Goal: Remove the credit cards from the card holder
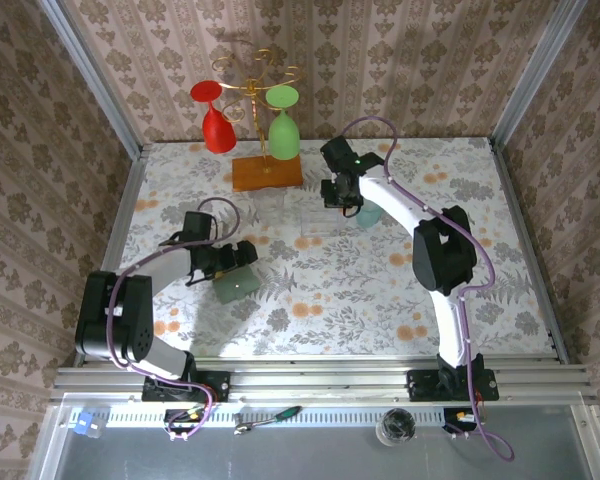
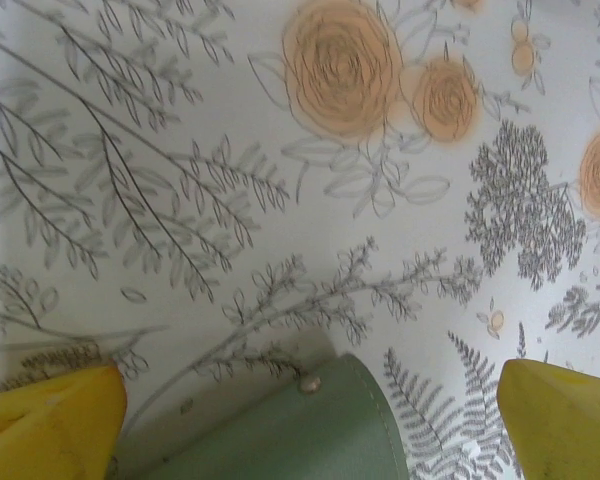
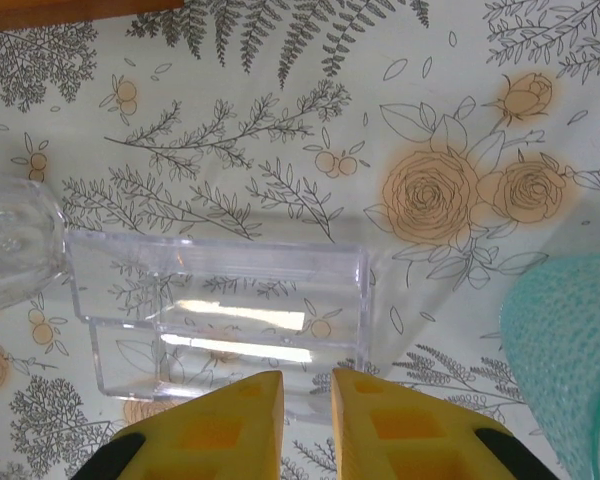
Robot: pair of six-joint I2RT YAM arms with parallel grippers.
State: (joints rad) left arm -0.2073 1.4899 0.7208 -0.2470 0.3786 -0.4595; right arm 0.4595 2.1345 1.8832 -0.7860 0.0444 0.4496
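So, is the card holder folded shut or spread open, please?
Folded shut: the card holder shows a single grey-green outer panel with its light dot.

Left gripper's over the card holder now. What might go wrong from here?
1. The card holder lies closed and flat on the table. The open left gripper has just one corner of it between its fingers, so closing there may skid or twist it rather than open it.
2. The right gripper hangs low at the clear box, beside a teal mesh item. Swinging over to help may knock them.
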